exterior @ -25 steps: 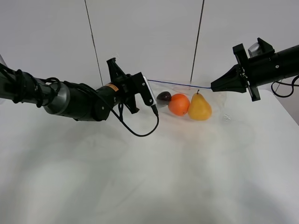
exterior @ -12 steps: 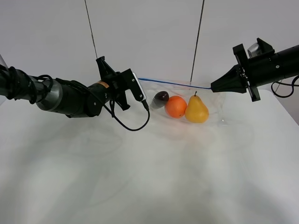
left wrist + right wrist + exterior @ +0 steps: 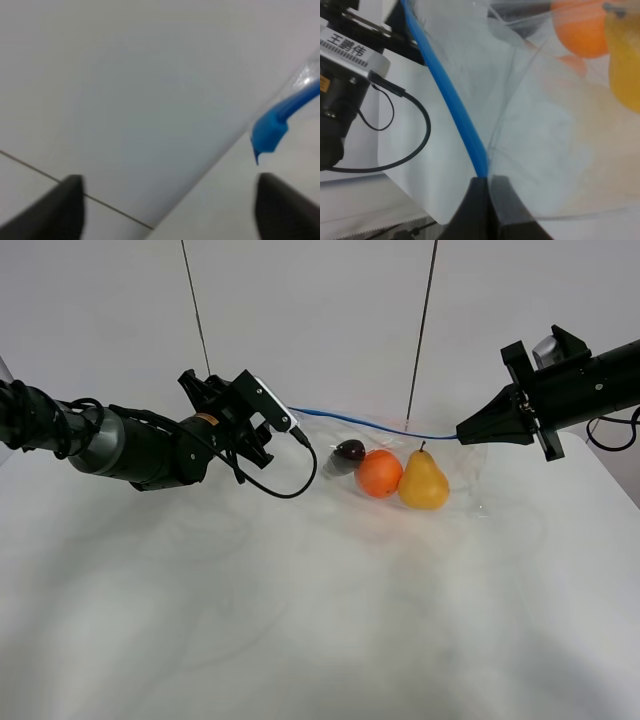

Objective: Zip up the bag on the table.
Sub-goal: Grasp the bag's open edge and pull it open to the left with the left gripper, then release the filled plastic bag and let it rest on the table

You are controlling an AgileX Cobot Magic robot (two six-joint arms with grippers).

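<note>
Since the earlier frame the left gripper (image 3: pixel 175 207) has drawn back toward 9 o'clock. Its jaws now stand wide apart, and the end of the blue zip strip (image 3: pixel 370 423) hangs free at its 3 o'clock. The right gripper (image 3: pixel 462 430) is pinched on the strip's other end. The bag (image 3: pixel 400 445), holding an orange (image 3: pixel 380 473), a pear (image 3: pixel 423 482) and a dark vegetable (image 3: pixel 349 450), lies at the table's (image 3: pixel 320 620) 12 o'clock, between the two grippers.

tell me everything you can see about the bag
The bag is clear, crinkly plastic with a blue zip strip along its top edge. It is held up, strip stretched nearly level, its bottom on the white table. Inside sit a dark purple vegetable, an orange and a yellow pear. The right gripper pinches one end of the strip; the other end hangs free just beyond the open left gripper.
</note>
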